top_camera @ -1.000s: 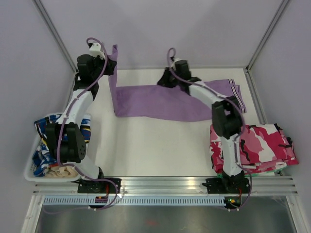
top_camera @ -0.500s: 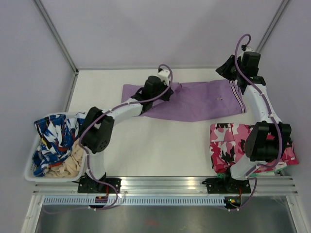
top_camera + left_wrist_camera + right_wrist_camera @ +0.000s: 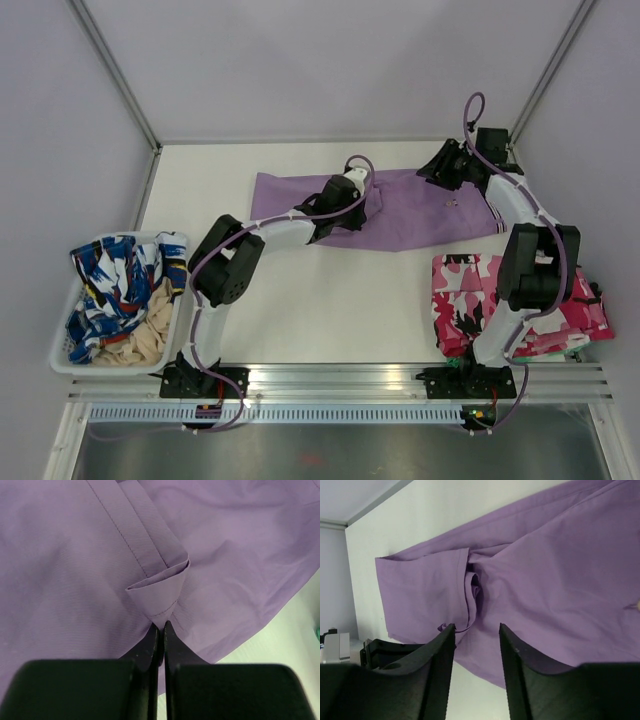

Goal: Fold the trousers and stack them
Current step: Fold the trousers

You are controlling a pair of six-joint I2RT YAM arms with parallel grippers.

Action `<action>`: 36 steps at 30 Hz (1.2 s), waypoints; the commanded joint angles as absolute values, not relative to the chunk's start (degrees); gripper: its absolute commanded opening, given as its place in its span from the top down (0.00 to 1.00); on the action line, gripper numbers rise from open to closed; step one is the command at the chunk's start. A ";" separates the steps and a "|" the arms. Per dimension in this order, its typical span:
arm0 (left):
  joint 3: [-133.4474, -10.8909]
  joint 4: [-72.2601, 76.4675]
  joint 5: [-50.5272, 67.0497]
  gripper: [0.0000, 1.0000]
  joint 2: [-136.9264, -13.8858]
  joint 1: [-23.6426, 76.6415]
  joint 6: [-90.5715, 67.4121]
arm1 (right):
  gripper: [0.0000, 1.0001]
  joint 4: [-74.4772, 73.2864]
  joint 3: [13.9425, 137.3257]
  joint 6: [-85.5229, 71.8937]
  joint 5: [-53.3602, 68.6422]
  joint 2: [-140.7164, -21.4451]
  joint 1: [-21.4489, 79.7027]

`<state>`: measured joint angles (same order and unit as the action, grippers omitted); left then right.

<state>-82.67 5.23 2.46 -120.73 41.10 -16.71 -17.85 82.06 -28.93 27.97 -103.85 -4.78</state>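
The left gripper (image 3: 161, 630) is pinched tight on a folded hem corner of the trousers (image 3: 75, 565), and the cloth spreads from its tips toward 12 o'clock. The right gripper (image 3: 476, 630) hangs over the trousers' waistband end, fingers moderately apart and holding nothing. The trousers lie flat across the 12 o'clock side of the table (image 3: 300, 290).

No writing, brand or number is legible anywhere. A tiny pale mark (image 3: 635, 605) on the trousers (image 3: 560, 570), to the right of the fingers (image 3: 512, 660) of the right gripper (image 3: 476, 629), is too small to read.
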 commanded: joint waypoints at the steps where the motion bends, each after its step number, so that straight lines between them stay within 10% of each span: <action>1: -84.47 3.08 3.86 0.98 -118.04 41.84 -17.06 | 0.51 -15.73 84.19 -31.02 31.90 -105.64 -0.28; 15: -74.46 9.39 6.76 0.98 -108.82 35.78 -26.97 | 0.20 -0.44 76.29 -47.90 21.45 -111.62 9.76; 36: -70.67 16.52 8.88 0.98 -107.32 35.07 -28.92 | 0.16 -0.44 81.30 -53.61 20.92 -118.30 13.53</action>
